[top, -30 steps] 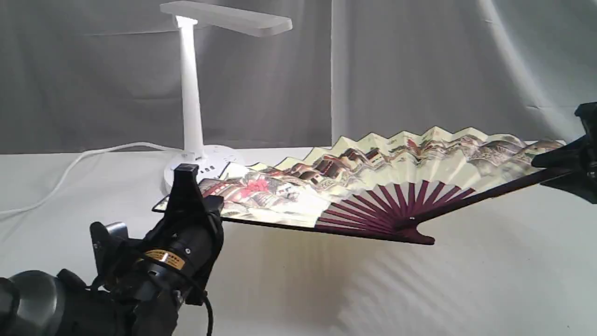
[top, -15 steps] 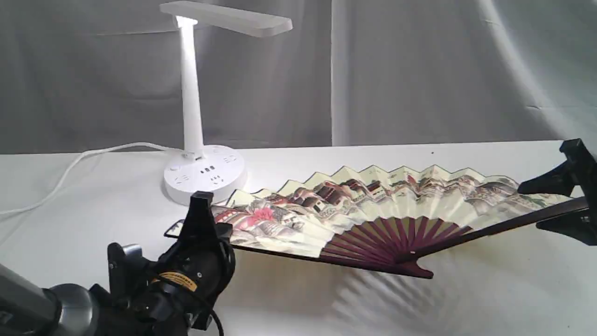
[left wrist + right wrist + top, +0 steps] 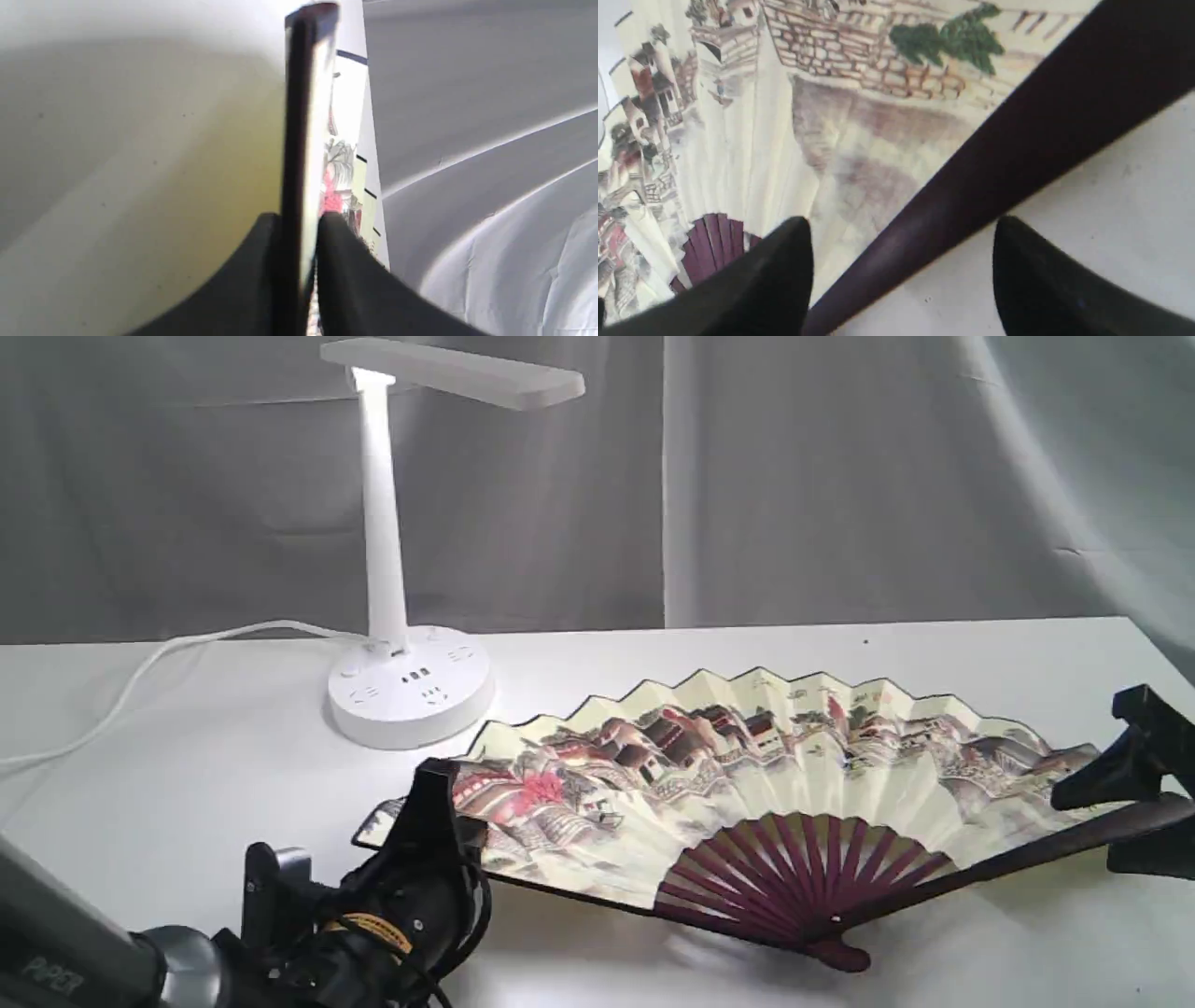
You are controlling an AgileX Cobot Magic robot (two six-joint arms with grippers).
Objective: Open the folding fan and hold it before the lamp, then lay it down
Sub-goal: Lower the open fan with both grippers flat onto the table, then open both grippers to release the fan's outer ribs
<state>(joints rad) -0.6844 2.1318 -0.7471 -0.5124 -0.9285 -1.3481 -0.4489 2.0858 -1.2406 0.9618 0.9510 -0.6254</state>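
Pinching the fan (image 3: 747, 756) by its left guard stick, the left claw (image 3: 299, 217) presses a finger against each side of the dark wood. The right claw (image 3: 901, 221) stands wide apart, its fingers straddling the other guard stick. Between them the fan spreads fully open, painted face up, pivot end down on the white worktop (image 3: 187, 756) — just in front of the lamp (image 3: 383, 523) base, to its right.

Left arm (image 3: 93, 961): is stretched out low.
Left gripper (image 3: 299, 218): fingers are pressed on the edge stick of the folding fan (image 3: 747, 756), one each side.
Right gripper (image 3: 903, 224): fingers are spread wide; nothing is gripped.
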